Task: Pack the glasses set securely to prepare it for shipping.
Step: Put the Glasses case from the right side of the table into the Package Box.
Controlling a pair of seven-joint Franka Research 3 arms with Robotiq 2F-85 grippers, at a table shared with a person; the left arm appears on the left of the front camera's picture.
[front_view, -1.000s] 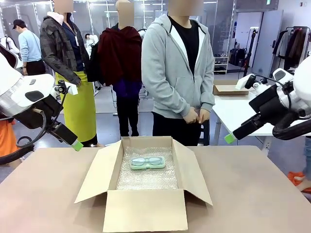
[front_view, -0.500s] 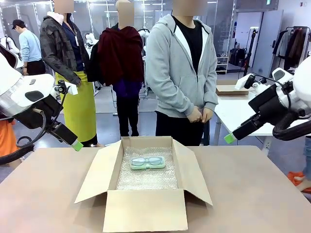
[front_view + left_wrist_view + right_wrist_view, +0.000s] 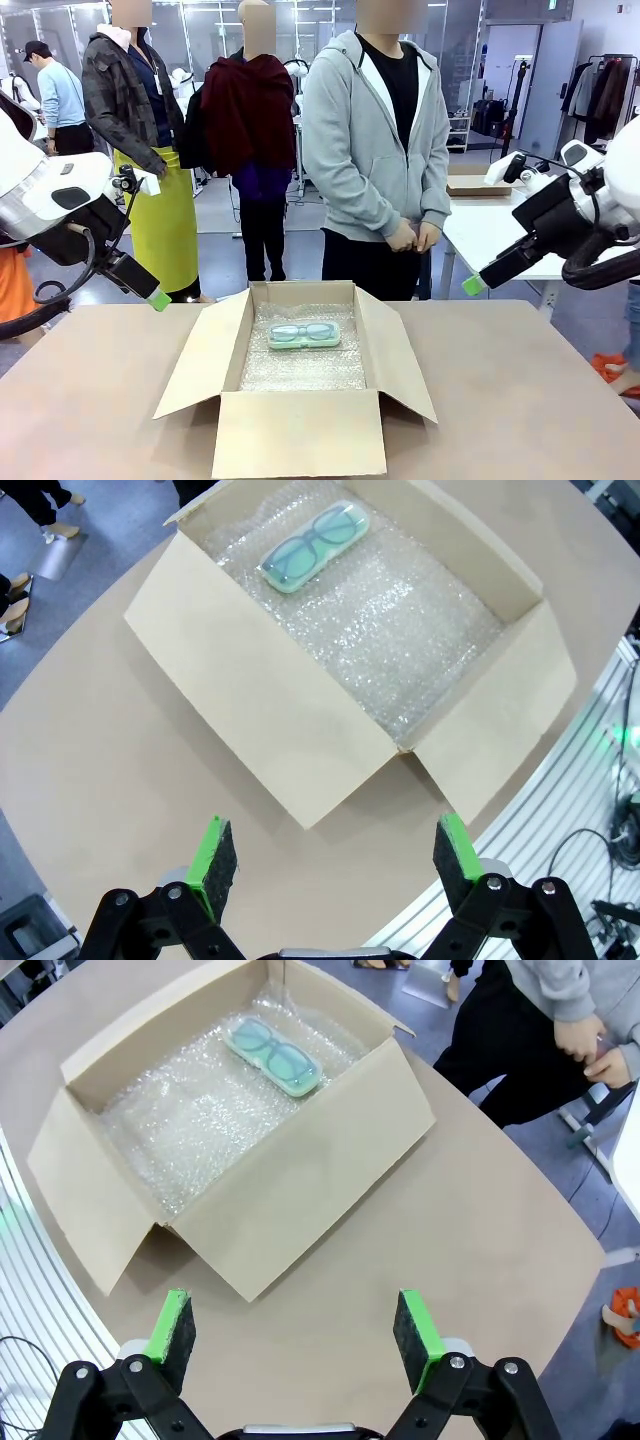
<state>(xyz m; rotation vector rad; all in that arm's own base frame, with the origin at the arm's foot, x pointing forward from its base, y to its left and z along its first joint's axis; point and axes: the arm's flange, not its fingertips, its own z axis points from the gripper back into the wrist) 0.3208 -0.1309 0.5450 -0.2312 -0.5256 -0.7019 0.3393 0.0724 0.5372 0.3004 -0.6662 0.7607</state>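
First, locate the open cardboard box (image 3: pixel 300 430) at the middle of the table (image 3: pixel 520 400), its front flap toward the near edge. Bubble wrap (image 3: pixel 305 372) lines the box floor. You see 1 mint green case (image 3: pixel 304 336) lying flat on the wrap, close to the far wall, with glasses visible inside. The left gripper (image 3: pixel 330 845) and right gripper (image 3: pixel 295 1325) hang above the table's left and right sides, fingers spread wide, holding nothing. At the far edge a person (image 3: pixel 375 150) stands with hands (image 3: pixel 410 237) clasped.

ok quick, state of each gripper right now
left gripper: open, holding nothing
right gripper: open, holding nothing
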